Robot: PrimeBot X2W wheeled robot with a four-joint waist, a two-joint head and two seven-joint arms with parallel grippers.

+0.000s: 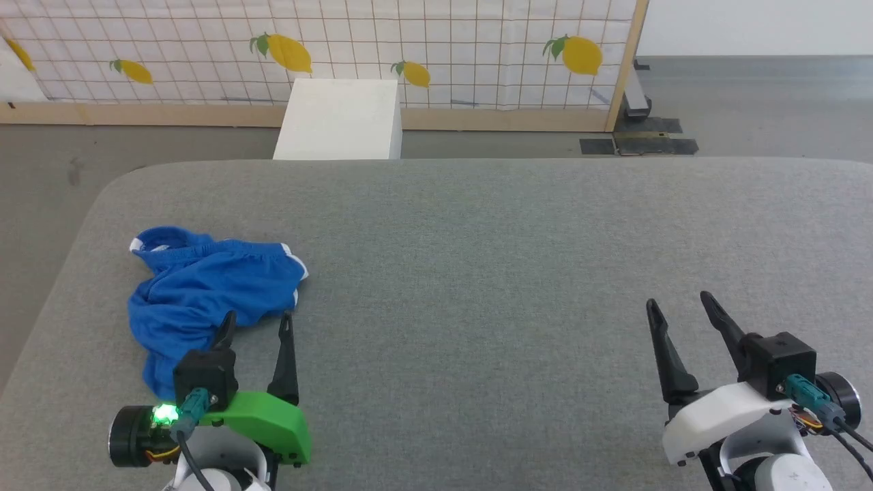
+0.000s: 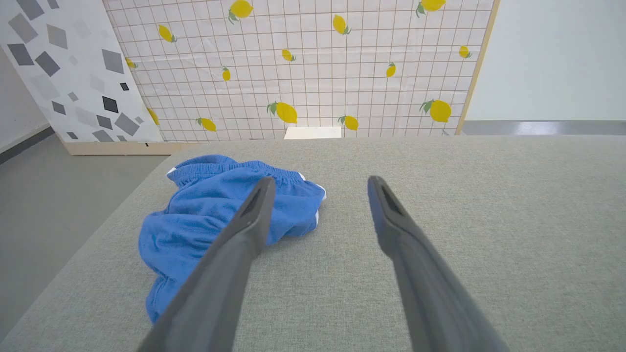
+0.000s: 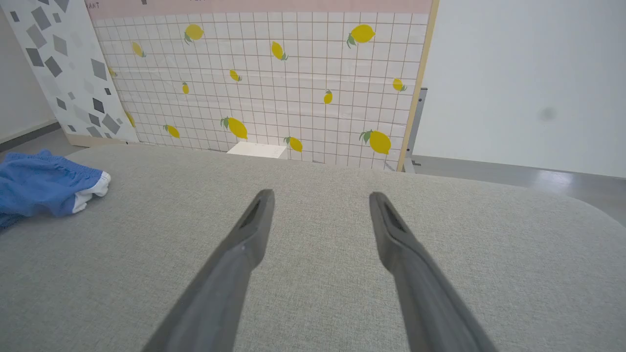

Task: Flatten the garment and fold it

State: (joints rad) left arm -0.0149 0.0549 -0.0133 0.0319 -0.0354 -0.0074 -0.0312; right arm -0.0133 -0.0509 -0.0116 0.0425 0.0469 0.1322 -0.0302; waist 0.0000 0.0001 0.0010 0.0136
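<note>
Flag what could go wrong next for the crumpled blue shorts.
The bright blue fabric shorts with white trim lie bunched near the left edge of the grey padded table; the open left gripper, beside them, may pinch several layers. A drag could pull them off that edge. The open right gripper sits far away, a long reach.

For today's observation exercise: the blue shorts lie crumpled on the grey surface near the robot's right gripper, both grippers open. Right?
No: the head view shows the shorts crumpled by the left gripper, not the right gripper, which stands far off. Both are open.
</note>
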